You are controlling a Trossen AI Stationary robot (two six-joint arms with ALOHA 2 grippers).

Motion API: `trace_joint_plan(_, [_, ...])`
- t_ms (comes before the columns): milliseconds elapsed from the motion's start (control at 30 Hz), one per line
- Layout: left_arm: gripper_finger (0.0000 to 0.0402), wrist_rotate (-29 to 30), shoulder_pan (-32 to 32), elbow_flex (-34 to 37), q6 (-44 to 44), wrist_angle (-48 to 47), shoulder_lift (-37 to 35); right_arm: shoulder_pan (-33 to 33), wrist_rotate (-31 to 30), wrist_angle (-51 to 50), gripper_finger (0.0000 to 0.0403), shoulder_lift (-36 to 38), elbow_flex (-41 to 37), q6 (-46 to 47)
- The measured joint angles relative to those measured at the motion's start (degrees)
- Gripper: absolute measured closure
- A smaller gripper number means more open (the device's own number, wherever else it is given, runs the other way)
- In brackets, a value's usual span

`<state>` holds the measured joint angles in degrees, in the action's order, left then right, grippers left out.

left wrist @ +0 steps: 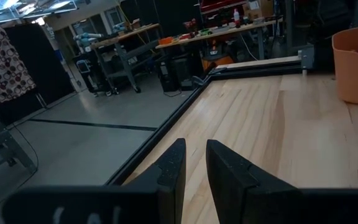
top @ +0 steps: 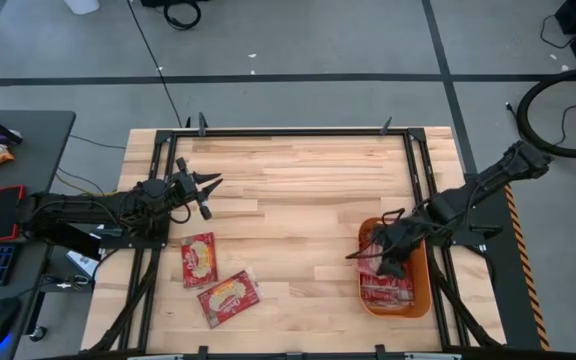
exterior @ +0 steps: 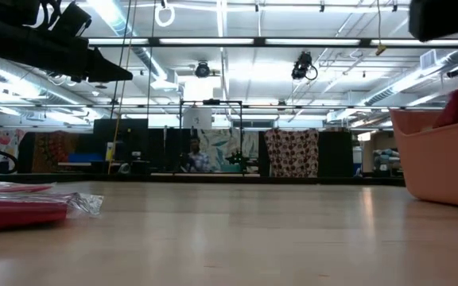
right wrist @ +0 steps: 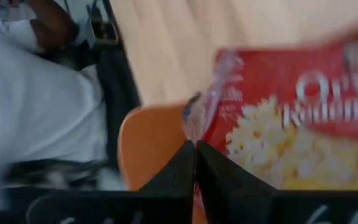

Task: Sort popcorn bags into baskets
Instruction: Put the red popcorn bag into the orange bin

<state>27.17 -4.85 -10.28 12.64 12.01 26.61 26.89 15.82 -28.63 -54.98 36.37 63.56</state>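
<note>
Right fingers (right wrist: 195,147) clenched over orange basket (top: 422,290) of popcorn bags (top: 388,292), left fingers (top: 211,183) released.

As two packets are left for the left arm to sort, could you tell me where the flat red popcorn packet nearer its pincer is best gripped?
The flat red popcorn packet lies flat on the wooden table, so its faces offer no hold. I would bring the left pincer down from above onto the short crimped edge nearest it, which looks thin enough to pinch and lift.
</note>
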Motion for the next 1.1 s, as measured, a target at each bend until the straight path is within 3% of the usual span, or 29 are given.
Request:
trace_joint_plan(200, [0.0334,0.01,-0.01,0.0,1.85,0.07,-0.02,4.45,1.97,2.3,0.0373,0.21,-0.82,18.84])
trace_joint_plan(600, [0.0334,0.01,0.01,0.0,4.59,0.15,0.0,7.5,-0.91,2.81,0.0326,0.22,-0.79,30.99])
trace_joint_plan(767, [0.0334,0.01,-0.01,0.0,5.82,0.85,0.0,6.44,7.66,4.15,0.0308,0.26,-0.79,37.14])
trace_joint_plan(867, [0.0334,0.01,-0.01,0.0,5.92,1.1,0.0,4.59,5.33,9.37,0.0309,0.16,-0.79,35.51])
trace_joint_plan(1100, [0.0334,-1.85,-0.01,0.0,4.14,2.22,0.0,-2.73,-2.21,17.12,0.0323,-2.77,-0.79,19.01])
